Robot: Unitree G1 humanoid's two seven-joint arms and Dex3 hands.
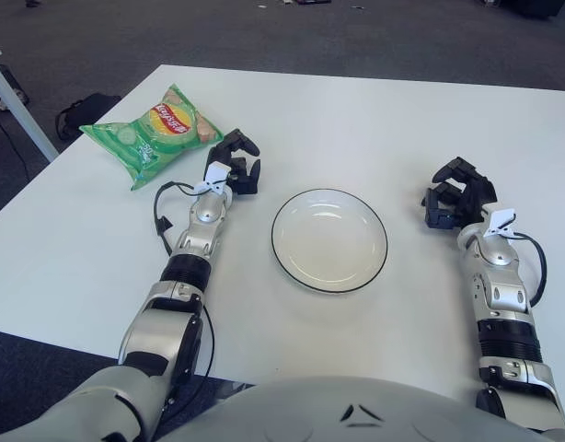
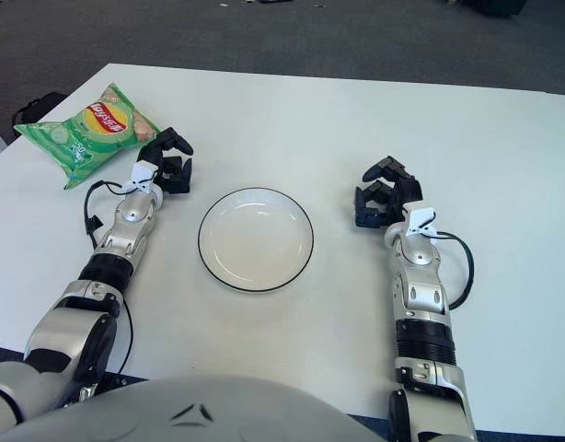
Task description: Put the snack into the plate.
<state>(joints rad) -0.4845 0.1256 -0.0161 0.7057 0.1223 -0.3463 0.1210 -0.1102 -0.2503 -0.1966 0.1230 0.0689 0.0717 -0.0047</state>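
With the snack [image 1: 154, 132] lying at the table's [image 1: 374, 120] far left, we hold our left hand [image 1: 233, 164] nearest it, both hands' fingers loosely curled, empty, flanking the plate [image 1: 329, 240].

White table [image 1: 374, 120]: chip bag [image 1: 154, 132], plate [image 1: 329, 240]

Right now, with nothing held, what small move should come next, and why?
Probably the left hand should reach forward and left to the green chip bag. The bag lies just beyond its fingers, untouched, and the white plate holds nothing. The right hand shows right of the plate, farther away.
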